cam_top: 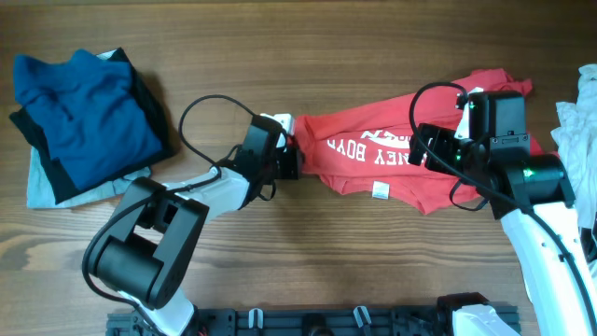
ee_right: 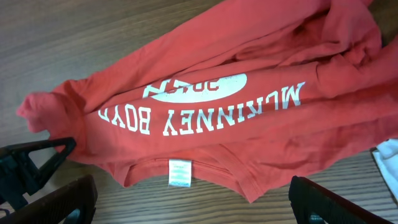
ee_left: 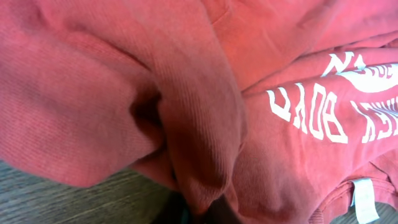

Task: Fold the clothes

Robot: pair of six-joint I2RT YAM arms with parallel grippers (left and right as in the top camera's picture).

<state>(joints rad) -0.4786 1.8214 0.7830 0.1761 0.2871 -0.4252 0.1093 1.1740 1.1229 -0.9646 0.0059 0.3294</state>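
Red T-shirt (cam_top: 392, 154) lies crumpled right of centre, not yet spread. Your left gripper (cam_top: 291, 159) pinches its left edge; your right gripper (cam_top: 422, 147) hangs wide above it. Next, I think, you pull it flat.

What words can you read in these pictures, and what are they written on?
"McKINNEY BOYD": white letters, upside down in the right wrist view, on the red T-shirt.
White oval logo on the same shirt: its lettering is too creased to read.
White sewn-in tag at the shirt's edge: print too small to read.
No other writing shows.
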